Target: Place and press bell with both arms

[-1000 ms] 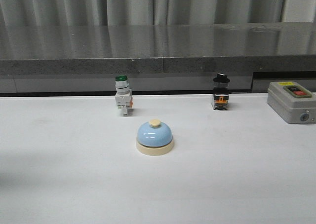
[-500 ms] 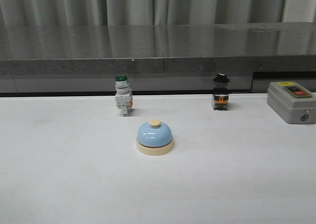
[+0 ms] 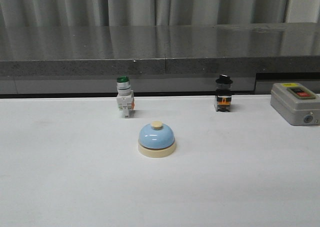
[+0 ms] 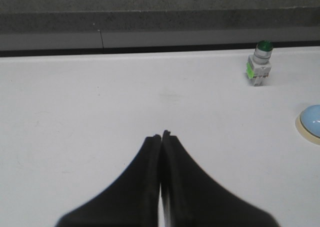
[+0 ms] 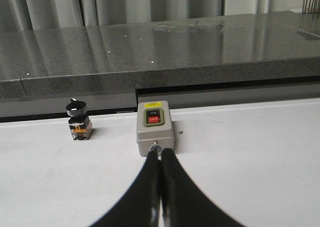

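Note:
The light-blue bell (image 3: 156, 139) with cream base and cream knob stands upright in the middle of the white table (image 3: 60, 177). Neither arm shows in the front view. In the left wrist view my left gripper (image 4: 161, 135) is shut and empty over bare table, and the bell's edge (image 4: 311, 123) shows well off to its side. In the right wrist view my right gripper (image 5: 160, 153) is shut and empty, its tips just in front of the grey button box (image 5: 155, 127). The bell does not show in that view.
A green-capped white push-button switch (image 3: 124, 96) stands behind the bell to the left. A black-knobbed switch (image 3: 223, 93) stands behind to the right. The grey box with red and black buttons (image 3: 295, 103) sits at the far right. A dark stone ledge (image 3: 160, 57) runs along the back.
A faint shadow at the left edge of the table has faded away. The bell and the switches have not moved.

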Controlling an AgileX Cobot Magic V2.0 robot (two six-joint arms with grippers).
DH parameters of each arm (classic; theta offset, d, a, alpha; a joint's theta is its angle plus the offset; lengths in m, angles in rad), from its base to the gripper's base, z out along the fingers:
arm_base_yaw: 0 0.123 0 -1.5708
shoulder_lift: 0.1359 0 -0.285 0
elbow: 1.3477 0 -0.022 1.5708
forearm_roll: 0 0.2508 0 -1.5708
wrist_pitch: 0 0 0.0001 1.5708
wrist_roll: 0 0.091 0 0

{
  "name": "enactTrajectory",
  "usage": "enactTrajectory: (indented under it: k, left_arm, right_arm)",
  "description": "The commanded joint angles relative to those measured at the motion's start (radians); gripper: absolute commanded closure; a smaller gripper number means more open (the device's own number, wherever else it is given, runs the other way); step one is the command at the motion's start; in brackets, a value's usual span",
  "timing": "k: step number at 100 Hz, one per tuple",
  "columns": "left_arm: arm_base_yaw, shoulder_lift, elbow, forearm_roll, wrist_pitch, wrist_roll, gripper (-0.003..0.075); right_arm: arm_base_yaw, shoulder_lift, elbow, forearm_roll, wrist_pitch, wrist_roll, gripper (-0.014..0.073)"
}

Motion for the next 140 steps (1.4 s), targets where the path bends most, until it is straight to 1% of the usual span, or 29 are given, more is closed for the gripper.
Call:
enactTrajectory:
  k: [1, 27, 50, 60, 71, 76, 93, 103, 110, 112, 120, 140]
  left_arm:
    - [0.002, -0.055, -0.012, -0.006, -0.081, -0.008, 0.0741]
    - [0.002, -0.240, 0.050, 0.004, -0.062, -0.008, 0.0741]
    - [0.002, -0.392, 0.141, 0.004, -0.081, -0.008, 0.0741]
    - [0.002, -0.450, 0.196, 0.004, -0.151, -0.008, 0.0741]
    - [0.002, -0.442, 0.255, -0.001, -0.253, -0.008, 0.0741]
    - [0.002, -0.442, 0.282, -0.005, -0.303, -0.008, 0.0741]
    - [0.002, -0.442, 0.402, -0.005, -0.544, -0.008, 0.0741]
    - [0.002, -0.447, 0.461, -0.001, -0.611, -0.008, 0.0741]
    - [0.002, -0.448, 0.483, 0.006, -0.612, -0.008, 0.0741]
    - [0.002, -0.448, 0.481, 0.009, -0.572, -0.008, 0.0741]
    - [0.002, -0.448, 0.481, 0.040, -0.540, -0.008, 0.0741]
    - [0.002, -0.448, 0.481, 0.045, -0.540, -0.008, 0.0741]
  right_arm:
    - [-0.004, -0.017, -0.014, -0.008, -0.074, -0.003, 0.0655]
    - [-0.004, -0.017, -0.014, -0.008, -0.074, -0.003, 0.0655]
    - [-0.004, -0.017, -0.014, -0.008, -0.074, -0.003, 0.0655]
    - [-0.004, -0.017, -0.014, -0.008, -0.074, -0.003, 0.0655]
    - [-0.004, -0.017, -0.014, -0.008, -0.074, -0.003, 0.0655]
    - [-0.004, -0.017, -0.014, -0.008, -0.074, -0.003, 0.0655]
    - [-0.004, -0.017, -0.014, -0.008, -0.074, -0.003, 0.0655]
    - [-0.004, -0.017, -0.014, -0.008, -0.074, -0.003, 0.0655]
    - [-0.004, -0.017, -0.014, -0.008, -0.074, -0.003, 0.0655]
    - [-0.004, -0.017, -0.014, -0.008, -0.074, -0.003, 0.0655]
    - [-0.004, -0.017, -0.014, -0.008, -0.074, -0.003, 0.0655]
    - [-0.004, -0.017, -0.014, -0.008, -0.074, -0.003, 0.0655]
